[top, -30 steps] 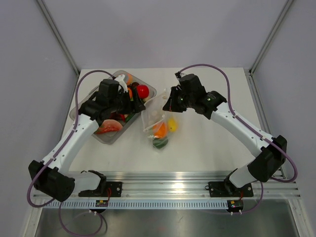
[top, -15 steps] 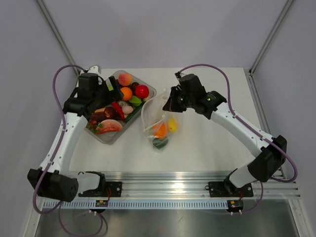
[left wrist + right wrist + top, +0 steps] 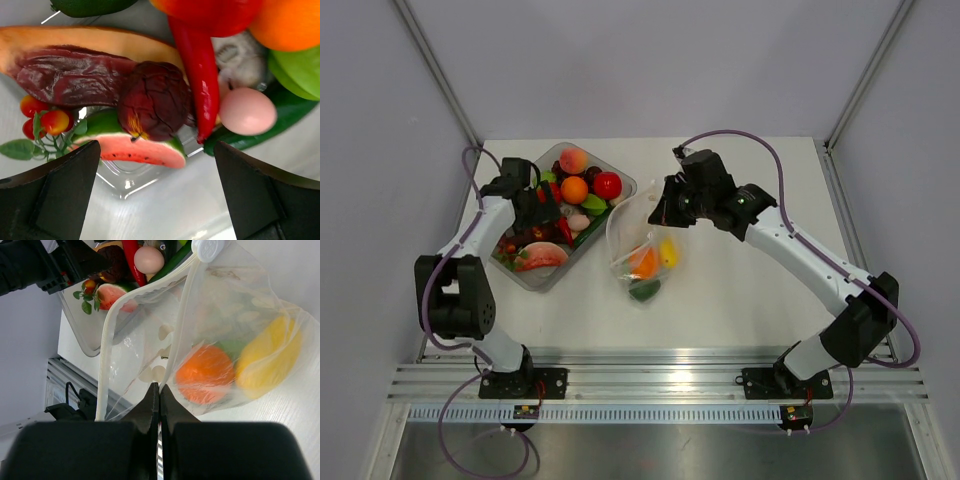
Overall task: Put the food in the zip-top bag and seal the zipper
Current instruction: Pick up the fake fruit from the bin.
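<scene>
Scene: Two arms share a bagging job on a white table [image 3: 740, 300], one over the clear tray [image 3: 127, 184], the other at the zip-top bag [image 3: 240, 315].
Left end effector [image 3: 157, 165]: spread wide and empty. It hangs over the tray's corner, above a watermelon slice [image 3: 135, 152] and a dark fig [image 3: 155, 100].
Right end effector [image 3: 159, 390]: pinched shut on the bag's rim, holding the mouth lifted and gaping toward the tray.
Bag: on the table just beside the tray, between the arms; its zipper [image 3: 104, 355] is unsealed.
Step in hand: most likely picking the next piece of food.
Doing it well: choose a piece lying on top, such as the pink egg [image 3: 247, 111]. Straddle it squarely and avoid the red chilli [image 3: 200, 75] just beside it. Release it low inside the mouth, with the right-hand grip holding the rim up.
Count: two arms, one bag, one tray. Three pieces are bagged: orange piece [image 3: 205, 372], yellow piece [image 3: 270, 360], green piece [image 3: 644, 291]. Well over a dozen lie in the tray, piled too tightly for a firm tally.
</scene>
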